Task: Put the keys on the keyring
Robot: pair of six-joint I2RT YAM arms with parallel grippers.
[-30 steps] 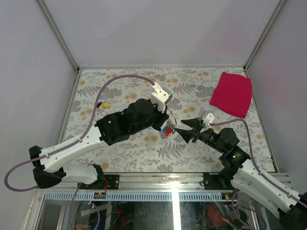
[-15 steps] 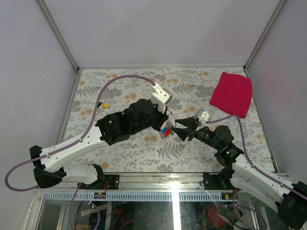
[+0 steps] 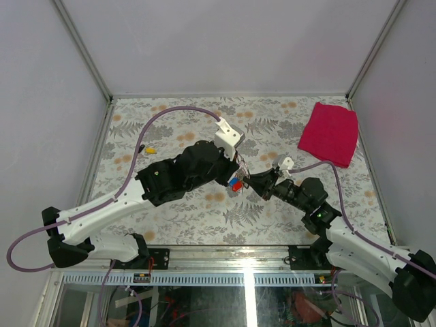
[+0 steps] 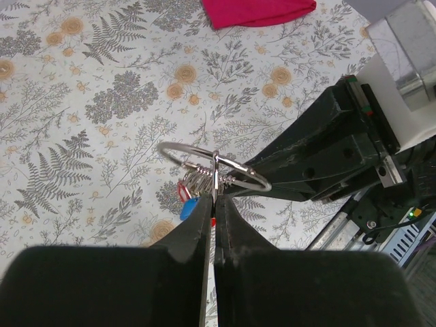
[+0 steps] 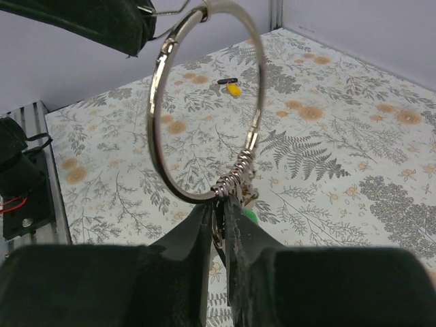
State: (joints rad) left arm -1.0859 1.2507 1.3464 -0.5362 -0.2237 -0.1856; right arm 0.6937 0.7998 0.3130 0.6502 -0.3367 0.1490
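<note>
left arm [image 3: 170, 178]: stretched in from 7 o'clock, left jaws clenched on keyring [image 5: 152, 109] | right arm [image 3: 300, 194]: in from 5 o'clock, right jaws pinching keyring's opposite side | keyring: held above tabletop [image 3: 177, 218] centre, keys [image 4: 189, 208] hanging beneath | yellow key [image 3: 150, 150]: 10 o'clock

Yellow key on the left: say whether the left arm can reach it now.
Probably not yet: the left pincer is shut on the keyring and must let go first; the yellow key lies uncovered.

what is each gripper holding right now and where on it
Both hold the keyring. The left gripper pinches its wire on one side, the right gripper the opposite side, beside the bunched keys.
</note>
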